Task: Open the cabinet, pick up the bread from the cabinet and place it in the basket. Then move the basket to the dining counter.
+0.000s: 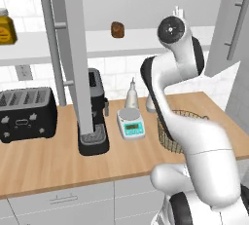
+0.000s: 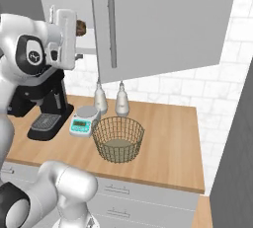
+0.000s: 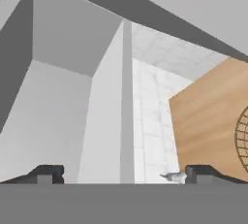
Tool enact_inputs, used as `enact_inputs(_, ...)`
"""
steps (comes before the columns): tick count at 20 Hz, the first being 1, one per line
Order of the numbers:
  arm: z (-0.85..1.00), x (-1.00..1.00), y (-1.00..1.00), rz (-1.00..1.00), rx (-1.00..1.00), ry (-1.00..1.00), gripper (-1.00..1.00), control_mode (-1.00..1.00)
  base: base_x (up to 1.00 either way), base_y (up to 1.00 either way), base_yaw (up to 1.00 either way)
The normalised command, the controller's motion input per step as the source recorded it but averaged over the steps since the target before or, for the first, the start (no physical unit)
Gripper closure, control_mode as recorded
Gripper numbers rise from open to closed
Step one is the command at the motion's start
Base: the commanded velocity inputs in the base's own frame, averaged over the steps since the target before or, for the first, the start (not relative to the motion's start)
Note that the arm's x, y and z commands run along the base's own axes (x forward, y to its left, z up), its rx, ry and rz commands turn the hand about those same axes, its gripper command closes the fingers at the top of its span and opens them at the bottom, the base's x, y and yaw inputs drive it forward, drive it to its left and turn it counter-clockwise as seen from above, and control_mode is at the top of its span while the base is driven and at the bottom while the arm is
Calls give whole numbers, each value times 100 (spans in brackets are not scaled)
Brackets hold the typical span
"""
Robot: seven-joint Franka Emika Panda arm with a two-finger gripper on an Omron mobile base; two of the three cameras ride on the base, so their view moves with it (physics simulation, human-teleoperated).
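The cabinet (image 1: 68, 48) stands open, both doors swung out, and its pale shelf (image 1: 146, 41) is bare on the right. On that shelf sits the dark brown bread (image 1: 117, 29); in the right base view the bread (image 2: 82, 26) peeks out just behind my hand. My gripper (image 3: 121, 175) is raised to shelf height, right of the bread, facing into the cabinet. It is open, its fingertips (image 3: 46, 173) wide apart with nothing between them. The wire basket (image 2: 118, 138) rests on the wood worktop below, partly hidden by my arm in the left base view.
An amber jar (image 1: 6, 27) is on a separate open shelf, left of the cabinet. On the worktop are a black toaster (image 1: 26, 112), a coffee machine (image 1: 95, 117), a small scale (image 1: 130, 123) and two pale bottles (image 2: 100, 98). The right door (image 2: 158, 19) hangs out over the basket.
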Motion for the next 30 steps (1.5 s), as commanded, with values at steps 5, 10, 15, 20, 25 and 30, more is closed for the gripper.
enact_inputs(5,0,27,-12,-47,28,-26,-100,-100,0,0,0)
enact_inputs(10,-14,30,-37,-49,20,-30,-100,-100,0,0,0)
enact_inputs(15,-12,4,-44,-46,19,-34,-100,-100,0,0,0)
enact_inputs(20,-14,-32,-68,-36,21,-32,-100,-100,0,0,0)
enact_inputs(25,-7,-26,-89,-32,17,-28,-100,-100,0,0,0)
enact_inputs(30,-17,0,-100,-25,16,-33,-100,-100,0,0,0)
